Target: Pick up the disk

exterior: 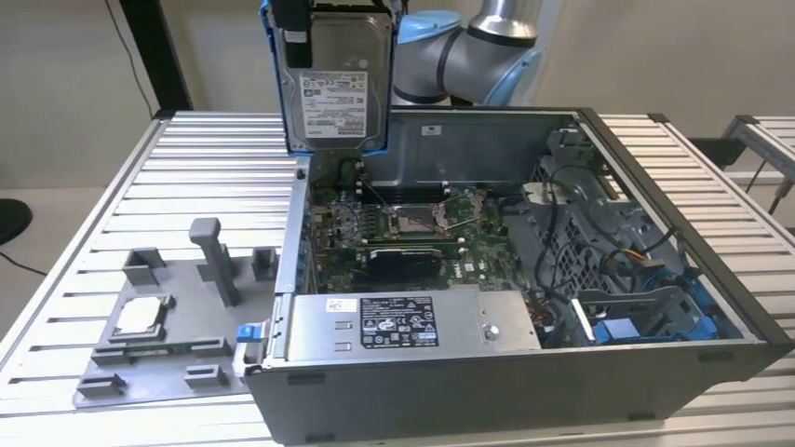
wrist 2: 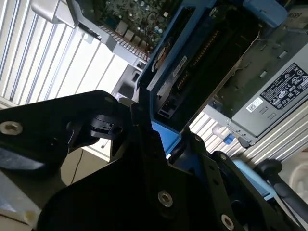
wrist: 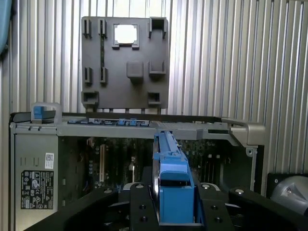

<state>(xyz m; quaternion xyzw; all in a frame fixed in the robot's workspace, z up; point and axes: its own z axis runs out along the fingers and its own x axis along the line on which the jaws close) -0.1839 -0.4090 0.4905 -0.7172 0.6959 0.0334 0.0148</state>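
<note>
While end effector [wrist: 176, 206] clamps it — one disk [exterior: 335, 88], upright.

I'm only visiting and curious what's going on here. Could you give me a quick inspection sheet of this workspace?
Surface: slatted metal table.
Job's things: disk held upright in the air above the open computer case.
Clutter: grey tray beside the case at the exterior view's left, with a small chip lying in it.
Grippers: gripper shut on the disk's blue edge.
Cables: wires inside the case.
Surroundings: plain wall; another table at the exterior view's right.
</note>
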